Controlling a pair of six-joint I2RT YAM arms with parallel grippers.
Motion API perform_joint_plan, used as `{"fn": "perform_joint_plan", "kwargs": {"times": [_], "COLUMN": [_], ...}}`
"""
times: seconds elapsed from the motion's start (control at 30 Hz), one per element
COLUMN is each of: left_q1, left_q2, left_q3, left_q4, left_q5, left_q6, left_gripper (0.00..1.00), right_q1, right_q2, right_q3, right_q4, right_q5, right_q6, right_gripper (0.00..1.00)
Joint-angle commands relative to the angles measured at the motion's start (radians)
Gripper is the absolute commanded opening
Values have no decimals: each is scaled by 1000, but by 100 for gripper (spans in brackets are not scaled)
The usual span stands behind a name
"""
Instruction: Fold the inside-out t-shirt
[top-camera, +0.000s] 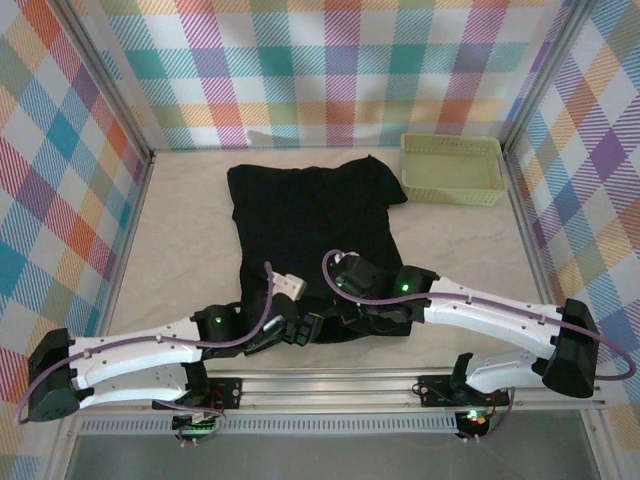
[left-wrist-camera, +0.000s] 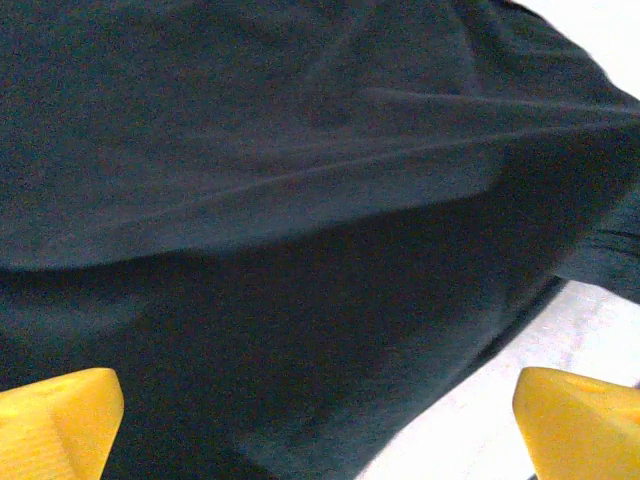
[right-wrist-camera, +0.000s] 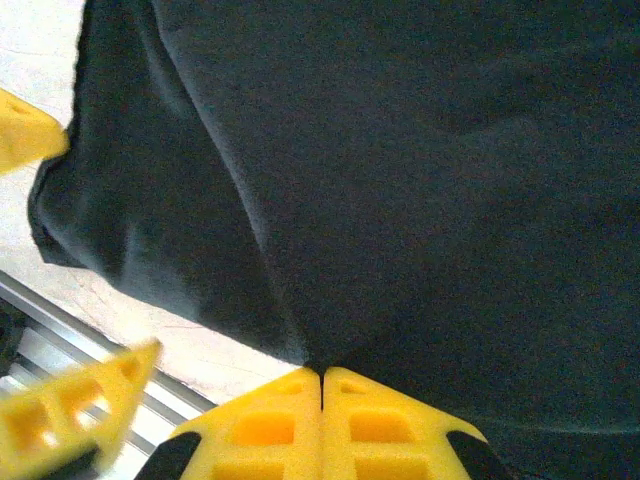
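Note:
The inside-out t-shirt lies spread on the table, black, with its near hem by the arms. My right gripper is shut on the t-shirt at its near edge, and a crease runs up from the pinch. My left gripper stands wide open over the hem of the t-shirt, with one yellow fingertip at each side and cloth between them. From above, the left gripper and the right gripper sit close together at the shirt's near hem.
A pale green plastic basket stands at the back right, beside the shirt's sleeve. The pale table is bare left of the shirt. A metal rail runs along the near edge, close behind both grippers. Checked walls enclose the table.

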Motion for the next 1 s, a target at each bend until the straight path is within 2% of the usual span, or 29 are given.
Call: {"fn": "perform_joint_plan", "kwargs": {"times": [0.0,0.27,0.37,0.47,0.53,0.6,0.63,0.7,0.8,0.87,0.97], "left_q1": [-43,-42,-22,17,41,62,73,103,148,175,218], "left_q2": [64,183,200,203,209,209,208,203,194,193,198], "left_q3": [36,70,87,96,107,123,130,147,186,220,271], "left_q4": [92,156,144,164,167,172,175,182,179,163,130], "left_q5": [-69,-218,-269,-236,-217,-201,-189,-144,-88,-66,-33], "left_q6": [93,57,34,32,32,33,33,33,39,49,66], "left_gripper": [100,100,83,55,33,19,11,0,0,0,0], "right_q1": [-6,-16,-18,-23,-28,-30,-31,-31,-29,-5,88], "right_q2": [2,-38,-52,-75,-91,-106,-115,-133,-170,-194,-207], "right_q3": [51,55,41,15,-9,-31,-47,-82,-160,-202,-257], "right_q4": [-2,5,8,22,36,56,74,115,199,247,323], "right_q5": [-11,-12,-11,-9,-2,5,9,18,31,59,99], "right_q6": [-33,-35,-29,-21,-17,-17,-21,-35,-92,-136,-202], "right_gripper": [0,0,0,0,0,0,4,23,40,45,49]}}
